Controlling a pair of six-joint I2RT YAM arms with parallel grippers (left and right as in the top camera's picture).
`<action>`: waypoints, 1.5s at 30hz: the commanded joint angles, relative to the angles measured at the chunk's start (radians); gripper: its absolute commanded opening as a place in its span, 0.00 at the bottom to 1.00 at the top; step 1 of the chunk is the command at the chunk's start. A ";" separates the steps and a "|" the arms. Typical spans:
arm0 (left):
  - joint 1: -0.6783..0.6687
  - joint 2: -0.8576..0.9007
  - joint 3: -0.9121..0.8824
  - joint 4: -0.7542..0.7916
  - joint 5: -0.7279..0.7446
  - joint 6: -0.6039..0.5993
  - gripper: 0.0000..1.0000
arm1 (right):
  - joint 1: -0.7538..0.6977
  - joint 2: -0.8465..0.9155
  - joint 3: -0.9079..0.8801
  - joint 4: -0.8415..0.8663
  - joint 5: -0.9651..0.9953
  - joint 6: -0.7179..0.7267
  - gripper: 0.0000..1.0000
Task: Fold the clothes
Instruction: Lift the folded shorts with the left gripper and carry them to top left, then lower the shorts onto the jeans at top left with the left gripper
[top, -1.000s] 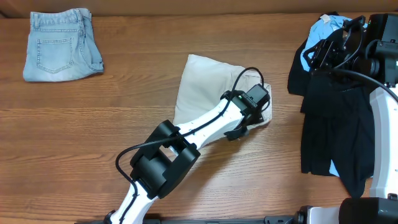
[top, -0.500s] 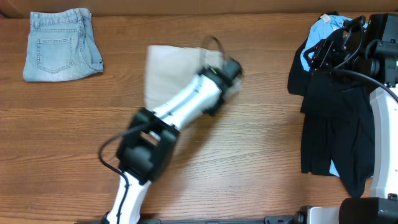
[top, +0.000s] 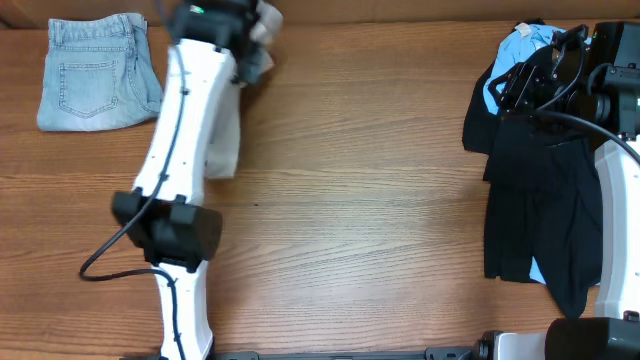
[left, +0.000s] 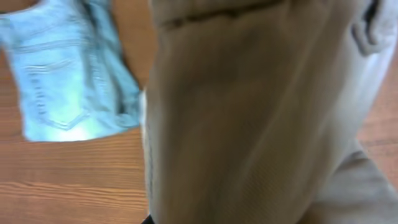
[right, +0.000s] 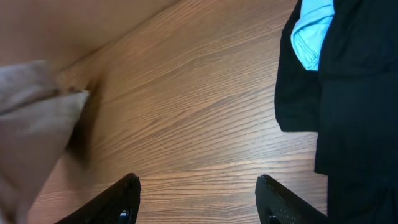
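The left gripper (top: 250, 42), blurred at the back-left of the table (top: 380, 230), is clenched on the khaki shorts (top: 225, 145). The shorts trail under the arm just beside the folded denim shorts (top: 95, 70), and their cloth fills the left wrist view. The right gripper (right: 202, 200) hangs released and holds nothing, next to the heap of black clothes (top: 540, 210) with a light-blue garment (top: 520, 45) on top.

Wrist views, close, seemingly share shorts (left: 249, 124).

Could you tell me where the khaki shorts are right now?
In the overhead view, the khaki shorts are held by the left gripper over the table's back-left part, just right of the folded denim shorts.
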 joint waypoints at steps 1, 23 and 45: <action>0.087 -0.010 0.155 -0.027 0.024 -0.021 0.04 | -0.006 -0.005 0.011 0.002 0.010 -0.004 0.63; 0.563 -0.012 0.327 -0.032 0.104 -0.025 0.04 | -0.005 0.000 0.011 -0.037 0.010 -0.004 0.63; 0.784 -0.009 0.126 0.371 -0.029 -0.021 0.04 | -0.005 0.013 -0.011 -0.079 0.055 -0.004 0.63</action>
